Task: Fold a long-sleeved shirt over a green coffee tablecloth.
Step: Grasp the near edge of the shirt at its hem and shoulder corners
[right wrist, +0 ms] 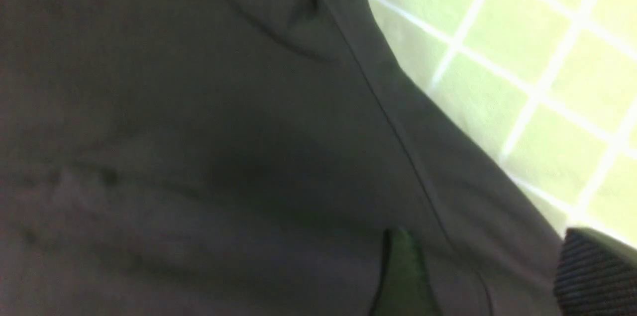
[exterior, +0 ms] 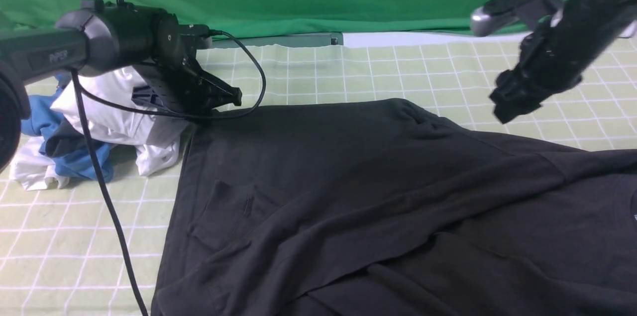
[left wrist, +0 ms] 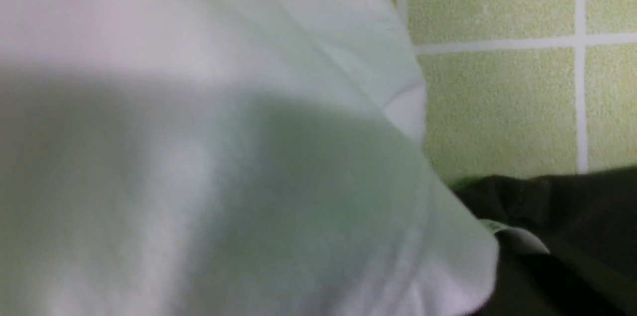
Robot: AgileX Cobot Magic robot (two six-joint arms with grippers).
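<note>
Black shirt (exterior: pixel 348 196) fills the near half of my front view. It lies spread over the pale checked tablecloth (exterior: pixel 348 72) that covers the tabletop, and one sleeve seems to lie slantwise across the body.

My left claw (exterior: pixel 226 97) is at the shirt's far left corner, just beside a heap of white and blue clothes (exterior: pixel 99 127). Its tips are pressed together, but I cannot see whether any cloth is caught between them. My right claw (exterior: pixel 512 102) hangs above the far right shoulder, apart from the fabric. It is too dark and blurred in my front view for me to tell how its tips stand, but my right wrist view shows both fingertips, standing apart (right wrist: pixel 592 276).

I judge the shirt to be soft, limp and light. It will sag and trail from wherever I lift it, so it needs two holds at once. I would take it at the hem corners or along a shoulder seam, pinching shallow so the tablecloth underneath does not come up too.

"PiPER" is printed on my left arm (exterior: pixel 62 55). A small white tab (left wrist: pixel 522 240) sits at the shirt's edge in my left wrist view, but I can read nothing on it.
</note>
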